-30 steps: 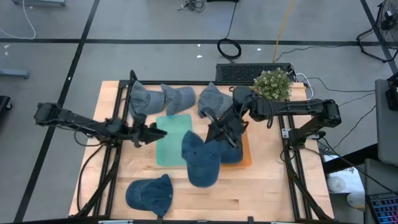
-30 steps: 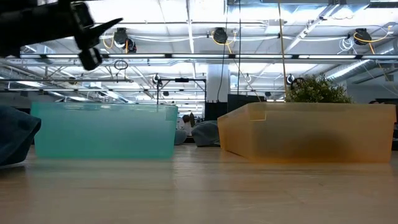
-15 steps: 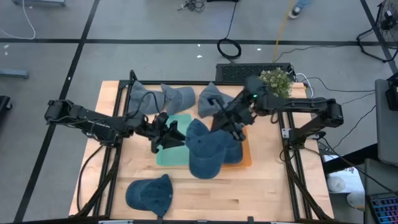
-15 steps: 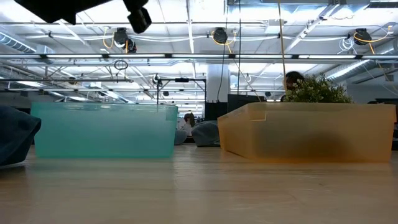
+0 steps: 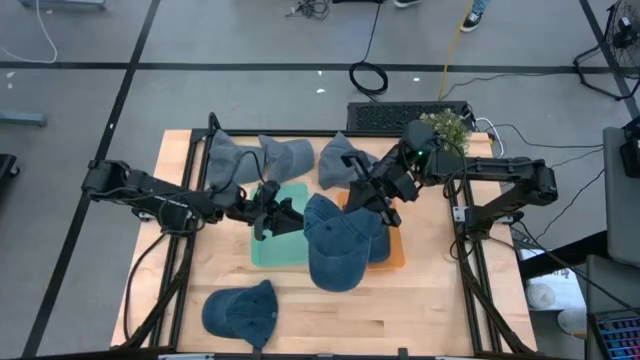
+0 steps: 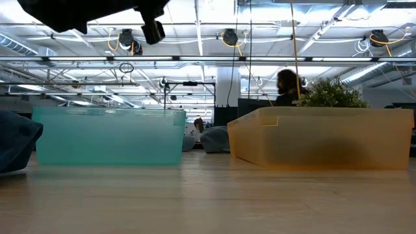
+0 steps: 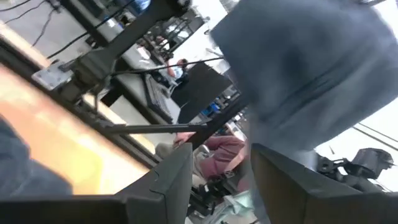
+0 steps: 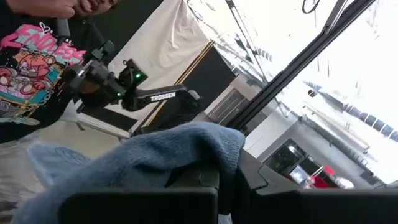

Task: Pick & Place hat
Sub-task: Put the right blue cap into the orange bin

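Note:
A dark blue hat point(image 5: 335, 245) hangs over the teal bin point(image 5: 272, 238) and the orange bin point(image 5: 392, 252). My right gripper point(image 5: 378, 192) is shut on its far right edge, above the orange bin. My left gripper point(image 5: 283, 216) is open and reaches in from the table's left over the teal bin, right beside the hat's left side. In the left wrist view the hat point(image 7: 311, 68) fills the space just beyond my open left gripper point(image 7: 217, 186). In the low view only the left arm point(image 6: 97, 10) shows, above the teal bin point(image 6: 110, 136). My right gripper pinches a fold of the hat's cloth point(image 8: 186, 144) at its far right edge point(image 5: 368, 205) between the two fingers, reaching in about level from the table's right. The hat hangs below and to the near left of the fingers, lifted over the bins. My left gripper stands against the hat's left side; I cannot tell whether it touches.
Three grey-blue hats point(image 5: 232, 160) point(image 5: 287, 155) point(image 5: 343, 160) lie along the far edge. Another dark blue hat point(image 5: 240, 312) lies at the near left. A potted plant point(image 5: 440, 130) stands at the far right corner. Bare wood lies near the bins' near side point(image 5: 420, 310).
My right gripper has moved up and toward the far right, carrying the hat a little toward the far side. My left gripper has moved toward the table's right, over the teal bin, up to the hat's left side, and has turned.

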